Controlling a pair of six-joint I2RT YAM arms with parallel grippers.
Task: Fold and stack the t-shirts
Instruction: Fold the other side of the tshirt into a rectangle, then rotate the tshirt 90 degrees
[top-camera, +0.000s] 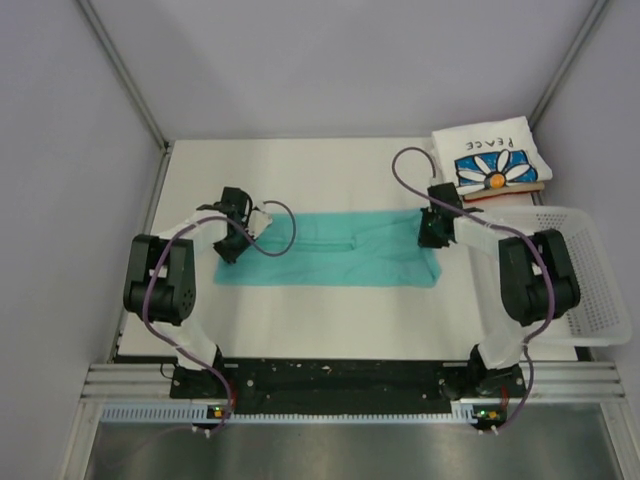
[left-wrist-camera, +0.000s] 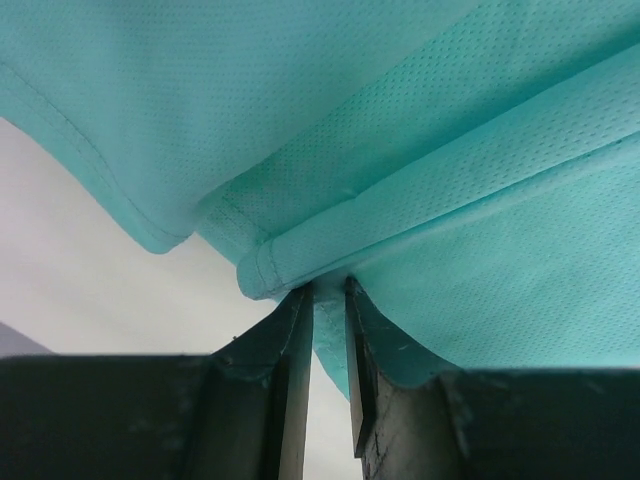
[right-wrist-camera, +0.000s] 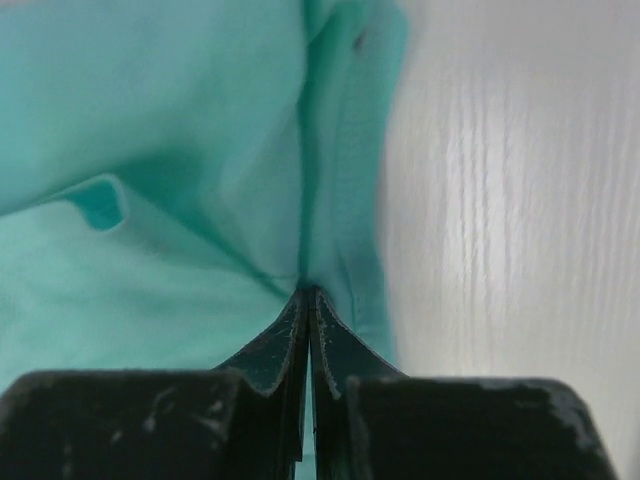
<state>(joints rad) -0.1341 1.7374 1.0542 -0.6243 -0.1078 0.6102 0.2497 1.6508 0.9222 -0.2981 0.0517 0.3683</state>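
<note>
The teal-green t-shirt (top-camera: 330, 250) lies as a long folded strip across the middle of the table. My left gripper (top-camera: 230, 250) is at its left end, shut on a folded hem of the teal cloth (left-wrist-camera: 330, 240). My right gripper (top-camera: 432, 236) is at its right end, shut tight on a pinch of the teal cloth (right-wrist-camera: 250, 200). The white daisy-print t-shirt with "PEACE" (top-camera: 490, 160) lies folded at the back right, apart from both grippers.
A white plastic mesh basket (top-camera: 590, 280) stands at the right edge, beside the right arm. The white table (top-camera: 320, 320) has bare surface in front of the teal shirt. Grey walls close in the back and sides.
</note>
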